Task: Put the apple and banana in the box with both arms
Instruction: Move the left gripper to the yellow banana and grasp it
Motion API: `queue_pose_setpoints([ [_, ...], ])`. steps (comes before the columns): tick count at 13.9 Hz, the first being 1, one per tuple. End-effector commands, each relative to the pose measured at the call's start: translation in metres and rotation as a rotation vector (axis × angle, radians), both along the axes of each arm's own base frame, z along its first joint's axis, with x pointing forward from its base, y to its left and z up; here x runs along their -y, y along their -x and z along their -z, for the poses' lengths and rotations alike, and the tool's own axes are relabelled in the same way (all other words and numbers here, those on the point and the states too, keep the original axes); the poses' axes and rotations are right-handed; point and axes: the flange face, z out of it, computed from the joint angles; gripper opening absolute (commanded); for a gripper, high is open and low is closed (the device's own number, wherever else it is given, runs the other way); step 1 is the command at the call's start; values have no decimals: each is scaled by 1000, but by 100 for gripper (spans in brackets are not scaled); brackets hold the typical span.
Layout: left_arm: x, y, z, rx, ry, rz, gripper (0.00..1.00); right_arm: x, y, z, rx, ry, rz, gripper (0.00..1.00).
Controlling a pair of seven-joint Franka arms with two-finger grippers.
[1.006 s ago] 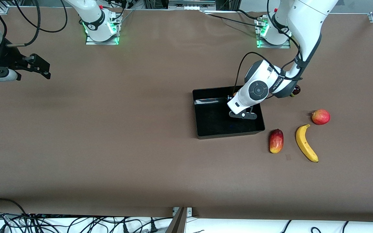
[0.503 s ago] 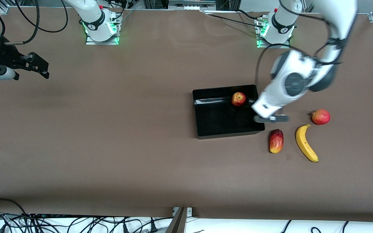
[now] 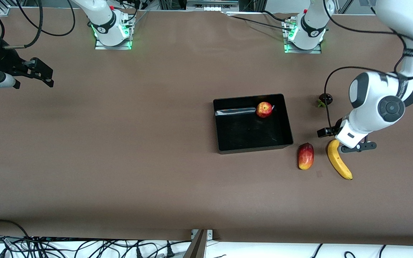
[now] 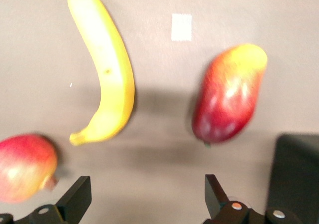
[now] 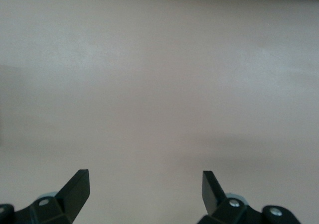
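The apple (image 3: pixel 264 109) lies in the black box (image 3: pixel 255 147), by the wall farthest from the front camera. The banana (image 3: pixel 339 159) lies on the table beside the box, toward the left arm's end; it also shows in the left wrist view (image 4: pixel 105 74). My left gripper (image 3: pixel 347 142) hangs open and empty over the table at the banana's upper tip, and in its own view (image 4: pixel 147 200) the jaws stand wide apart. My right gripper (image 3: pixel 31 73) waits open and empty at the right arm's end, and its own view (image 5: pixel 144 191) shows only bare table.
An elongated red-yellow fruit (image 3: pixel 305 156) lies between the box and the banana. A pinkish-red round fruit (image 4: pixel 25 167) shows only in the left wrist view, hidden under the left arm in the front view. A small dark item (image 3: pixel 325 98) lies farther back.
The left arm has swung away from the box toward its own end of the table, leaving the apple in the box, and now hangs over the banana's upper tip. The right arm barely moved.
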Motion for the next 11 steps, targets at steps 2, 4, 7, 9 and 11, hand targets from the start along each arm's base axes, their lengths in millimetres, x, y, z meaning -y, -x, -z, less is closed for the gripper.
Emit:
queue_pose_setpoints([
  [2, -38, -13, 61, 83, -30, -26, 100, 1, -2, -6, -1, 9, -8, 100],
  [4, -41, -19, 75, 93, -33, -27, 100, 1, -2, -6, -1, 8, -6, 100],
  [7, -54, -27, 102, 157, -43, -34, 100, 3, -2, -6, -1, 9, -3, 100],
  [9, -54, -28, 99, 171, -44, -37, 15, 4, -2, -6, -1, 9, -3, 100],
  [11, -56, -30, 88, 179, -45, -50, 3, 5, -3, -6, -1, 9, -2, 100],
])
